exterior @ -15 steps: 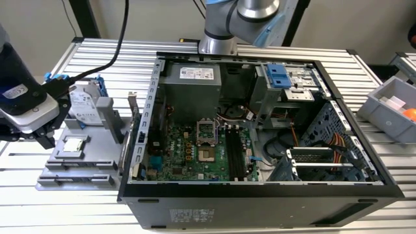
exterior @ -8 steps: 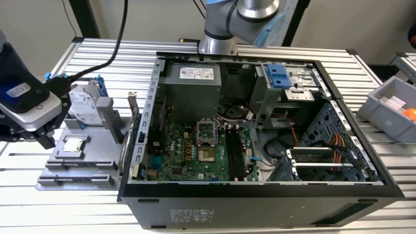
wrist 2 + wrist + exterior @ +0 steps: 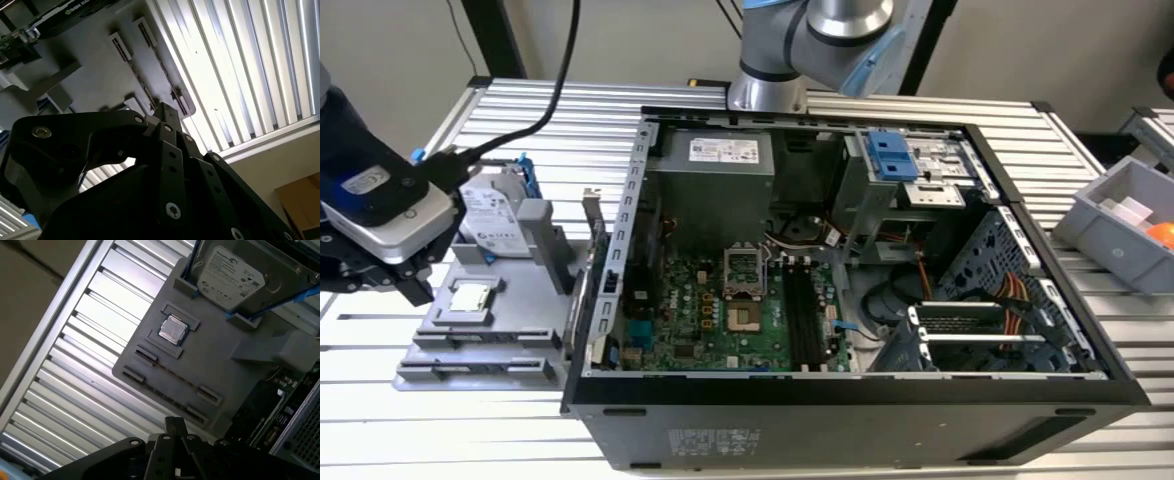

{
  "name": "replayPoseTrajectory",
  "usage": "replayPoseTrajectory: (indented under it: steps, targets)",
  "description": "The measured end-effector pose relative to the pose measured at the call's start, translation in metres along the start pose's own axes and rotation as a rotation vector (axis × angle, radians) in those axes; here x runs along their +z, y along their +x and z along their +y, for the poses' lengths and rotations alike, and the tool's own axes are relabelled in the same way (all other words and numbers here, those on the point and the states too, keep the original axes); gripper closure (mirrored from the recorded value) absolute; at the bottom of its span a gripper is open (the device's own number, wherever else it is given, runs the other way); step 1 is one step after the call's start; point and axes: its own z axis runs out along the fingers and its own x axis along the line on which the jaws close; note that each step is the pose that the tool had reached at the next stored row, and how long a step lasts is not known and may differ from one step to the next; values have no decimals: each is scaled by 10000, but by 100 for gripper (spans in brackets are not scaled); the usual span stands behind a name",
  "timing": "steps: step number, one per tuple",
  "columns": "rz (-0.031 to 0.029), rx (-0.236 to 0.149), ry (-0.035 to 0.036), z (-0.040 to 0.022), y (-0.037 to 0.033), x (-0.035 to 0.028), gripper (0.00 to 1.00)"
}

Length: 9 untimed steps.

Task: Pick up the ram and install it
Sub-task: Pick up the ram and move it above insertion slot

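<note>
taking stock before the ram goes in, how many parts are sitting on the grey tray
2. A hard drive stands at one end of the tray; a processor chip lies in the square pocket beside it. Thin parts in the slots may be hidden.

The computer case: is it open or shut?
Open. The computer case lies on its side with no cover, its green board exposed.
</note>
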Motion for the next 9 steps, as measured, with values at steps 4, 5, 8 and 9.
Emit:
replayPoseTrajectory:
  steps: [4, 5, 8, 9]
  targets:
    - [4, -306, 0, 0, 0, -1, 100]
    - [5, -386, -1, 0, 0, -1, 100]
    - [6, -636, -2, 0, 0, 0, 100]
    - [7, -729, -2, 0, -1, 0, 100]
